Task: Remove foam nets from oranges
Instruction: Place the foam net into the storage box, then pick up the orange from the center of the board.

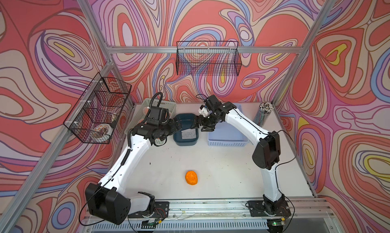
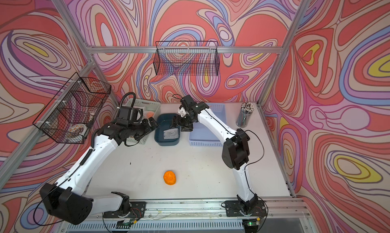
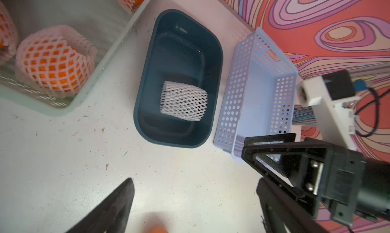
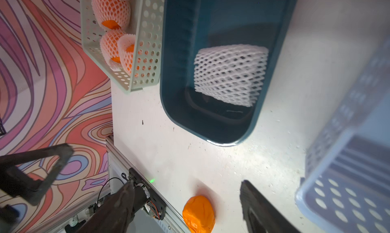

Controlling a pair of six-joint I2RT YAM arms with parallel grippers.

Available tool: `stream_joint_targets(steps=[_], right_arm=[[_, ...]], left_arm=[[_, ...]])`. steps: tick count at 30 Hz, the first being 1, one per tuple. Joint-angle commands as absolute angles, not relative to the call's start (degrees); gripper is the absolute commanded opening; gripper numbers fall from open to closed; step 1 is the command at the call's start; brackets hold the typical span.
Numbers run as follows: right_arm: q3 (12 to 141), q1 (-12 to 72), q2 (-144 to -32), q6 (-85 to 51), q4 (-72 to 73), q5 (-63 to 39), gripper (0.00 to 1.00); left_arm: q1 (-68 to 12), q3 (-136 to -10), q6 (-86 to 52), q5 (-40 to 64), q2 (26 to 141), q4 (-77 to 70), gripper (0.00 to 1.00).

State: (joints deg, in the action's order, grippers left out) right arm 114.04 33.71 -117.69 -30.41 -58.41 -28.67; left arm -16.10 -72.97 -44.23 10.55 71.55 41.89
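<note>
A bare orange (image 1: 191,177) (image 4: 198,214) lies alone on the white table near the front. An empty white foam net (image 1: 188,133) (image 3: 183,101) (image 4: 230,74) rests inside the dark blue bin (image 1: 176,140). Several oranges still in foam nets (image 3: 54,60) (image 4: 110,9) sit in the pale green basket (image 1: 168,104) at the back left. My left gripper (image 1: 177,124) (image 3: 195,185) hovers at the bin's left rim, open and empty. Across the bin, my right gripper (image 1: 200,127) (image 4: 186,186) is over its right rim, also open and empty.
An empty lavender basket (image 1: 225,140) stands right of the bin. A clear cup of pencils (image 1: 264,113) sits at the back right corner. Black wire baskets hang on the left wall (image 1: 99,109) and back wall (image 1: 209,58). The arm bases' rail (image 1: 211,206) runs along the front edge.
</note>
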Motion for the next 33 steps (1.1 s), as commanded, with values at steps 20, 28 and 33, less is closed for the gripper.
stream_joint_targets(steps=[20,28,33], right_arm=[[86.61,57.41,-105.58,-24.24,-56.05,-21.64,0.98],[88.28,61.47,-111.18,-27.04,-55.73,-17.31,0.98],[89.88,62.68,-114.06,-27.86,-55.42,-14.75,0.98]], left_arm=[[-15.88,-58.69,-42.29,11.15,31.01,75.65,1.00],[-15.89,-63.18,-41.35,7.91,28.28,83.70,1.00],[-15.91,-64.67,-41.49,7.30,27.65,84.67,1.00]])
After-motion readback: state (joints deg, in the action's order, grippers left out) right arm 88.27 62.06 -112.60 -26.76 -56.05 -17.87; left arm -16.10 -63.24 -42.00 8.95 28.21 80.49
